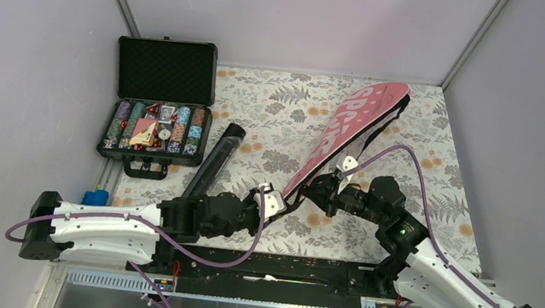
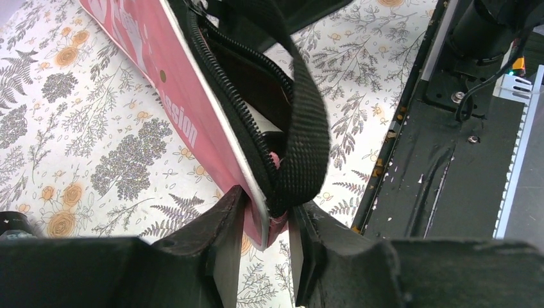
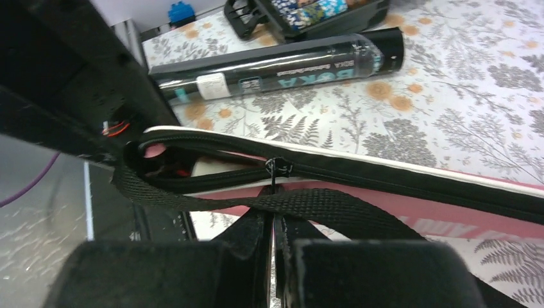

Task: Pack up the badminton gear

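Note:
The pink "SPORT" racket bag [image 1: 348, 128] stands on its long edge, slanting from the table's middle to the far right. My left gripper [image 1: 274, 200] is shut on its near end [image 2: 256, 218], one finger on the pink side, the other against the black strap [image 2: 308, 128]. My right gripper [image 1: 327, 184] is shut on the zipper pull [image 3: 276, 168] a short way along the bag's black zipper, and the strap crosses its fingertips [image 3: 274, 205]. The mouth near the left gripper gapes; something white and pink shows inside. The black tube [image 1: 215, 162] with teal lettering [image 3: 282, 64] lies left of the bag.
An open black case of poker chips [image 1: 158, 123] sits at the far left. A small blue block [image 1: 95, 197] lies by the left arm's base. The black base rail [image 2: 449, 167] runs along the near table edge, close beside the bag's end.

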`<state>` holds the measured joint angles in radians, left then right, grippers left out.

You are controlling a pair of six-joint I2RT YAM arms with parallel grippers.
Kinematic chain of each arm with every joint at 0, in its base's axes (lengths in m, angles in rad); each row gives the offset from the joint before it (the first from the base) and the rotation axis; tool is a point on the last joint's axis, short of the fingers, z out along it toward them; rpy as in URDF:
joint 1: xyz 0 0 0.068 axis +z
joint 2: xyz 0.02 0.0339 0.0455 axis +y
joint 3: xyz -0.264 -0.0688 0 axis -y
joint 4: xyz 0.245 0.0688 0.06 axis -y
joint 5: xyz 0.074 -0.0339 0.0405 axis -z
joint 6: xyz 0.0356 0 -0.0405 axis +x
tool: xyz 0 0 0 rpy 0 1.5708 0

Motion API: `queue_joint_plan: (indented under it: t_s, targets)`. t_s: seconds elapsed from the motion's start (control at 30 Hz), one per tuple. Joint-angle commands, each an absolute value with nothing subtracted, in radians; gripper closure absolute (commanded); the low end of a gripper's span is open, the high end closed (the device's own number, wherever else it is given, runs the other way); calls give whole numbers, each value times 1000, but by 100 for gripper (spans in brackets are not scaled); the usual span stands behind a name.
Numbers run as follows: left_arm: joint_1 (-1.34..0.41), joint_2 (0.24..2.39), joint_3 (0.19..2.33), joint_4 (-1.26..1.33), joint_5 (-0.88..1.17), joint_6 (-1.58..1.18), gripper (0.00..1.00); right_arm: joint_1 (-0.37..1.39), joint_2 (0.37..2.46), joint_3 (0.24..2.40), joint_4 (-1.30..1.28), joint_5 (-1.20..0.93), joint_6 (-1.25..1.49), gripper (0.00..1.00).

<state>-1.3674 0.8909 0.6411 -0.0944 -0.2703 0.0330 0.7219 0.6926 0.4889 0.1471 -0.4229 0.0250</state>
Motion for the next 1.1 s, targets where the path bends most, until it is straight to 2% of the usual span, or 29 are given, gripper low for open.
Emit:
queue_joint_plan:
  t_s: [0.0, 0.37, 0.53, 0.63, 0.73, 0.8, 1.07]
  targets:
    - [-1344, 918, 715, 6, -264, 3, 72, 801, 677, 572, 169, -583, 8, 100]
    - [-1279, 927, 755, 6, -160, -47, 74, 968, 694, 674, -52, -516, -27, 100]
    - [-1270, 936, 772, 2, -157, -52, 72, 1025, 722, 685, -29, -414, 83, 100]
    - [-1270, 900, 733, -4, -179, -42, 63, 1025, 678, 679, -23, -328, 116, 100]
    - [-1270, 837, 680, 11, -128, 54, 43, 1025, 626, 687, -49, -249, 121, 100]
    - [-1270, 800, 661, -17, -116, 103, 35, 1025, 601, 690, -62, -217, 127, 100]
    - [-1270, 748, 657, -94, -74, 314, 28, 1025, 578, 698, -81, -235, 157, 100]
